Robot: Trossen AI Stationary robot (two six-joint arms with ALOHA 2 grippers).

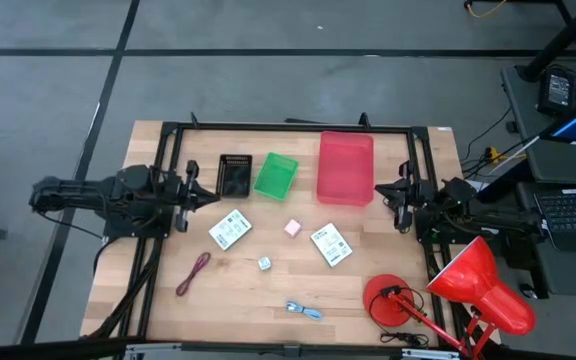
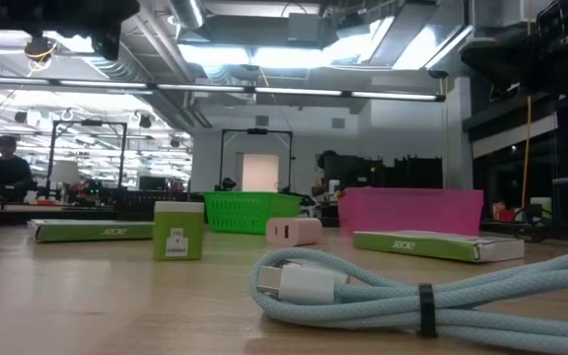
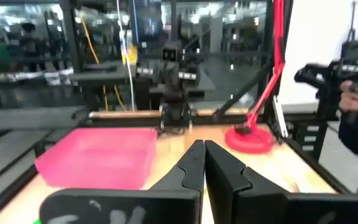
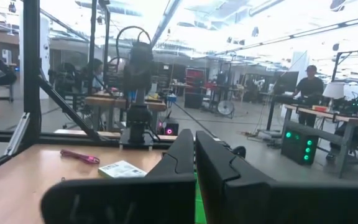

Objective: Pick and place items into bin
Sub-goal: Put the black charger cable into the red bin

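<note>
Wooden table (image 1: 168,300) carries every item loose and untouched, so the step in hand looks like the first pick: nearest the front edge lie the pale blue cable (image 1: 304,310) and the magenta cord (image 1: 194,273), then the pale die (image 1: 265,263), the pink cube (image 1: 292,227) and two white printed packets (image 1: 230,231) (image 1: 330,244). Either arm would do best to open wide, drop straight onto a small upright piece such as the cube, and lift clear before swinging back to a bin. Left gripper (image 1: 211,198) and right gripper (image 1: 380,190) wait at the table's sides with fingers pressed together on nothing; beyond the items stand the black tray (image 1: 234,176), green bin (image 1: 275,174) and pink bin (image 1: 345,167), while the red desk lamp (image 1: 463,285) crowds the right arm's near corner.
</note>
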